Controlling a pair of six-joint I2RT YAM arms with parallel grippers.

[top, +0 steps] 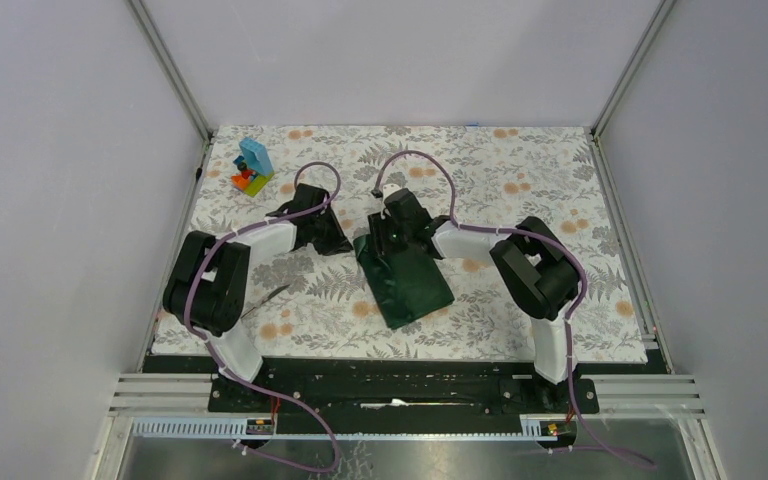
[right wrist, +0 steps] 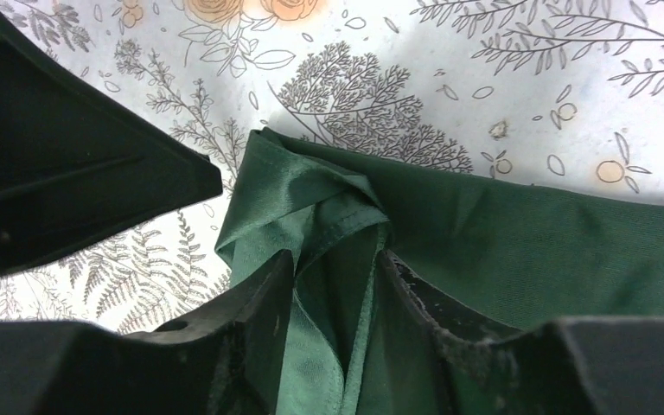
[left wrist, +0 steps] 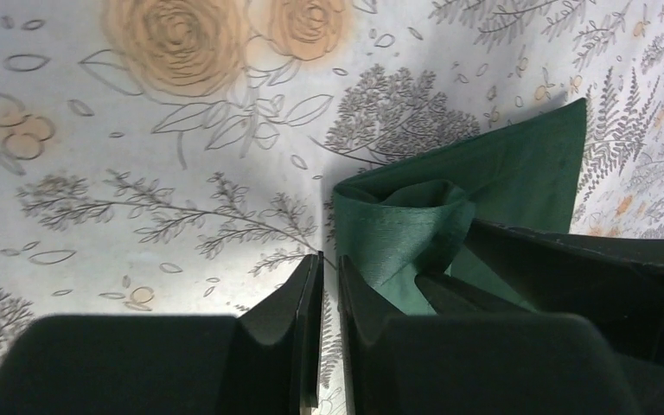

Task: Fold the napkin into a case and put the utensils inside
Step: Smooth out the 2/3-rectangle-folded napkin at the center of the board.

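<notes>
Left arm (top: 265, 238), right arm (top: 465, 240): white tubular links, bulky black joint housings. Purple cables (top: 410, 153) leave wrists, follow links, end at bases. Black base plate (top: 400, 385) under both arms. Left fingers (left wrist: 298, 316): matte black, wedge-shaped, smooth faces. Right fingers (right wrist: 255, 316): matte black, inner edges scuffed with pale specks.

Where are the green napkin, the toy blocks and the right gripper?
green napkin (top: 412, 287), top view, flat near half
toy blocks (top: 255, 157), top view, blue top block
right gripper (right wrist: 333, 268), right wrist view, between its fingertips
</notes>
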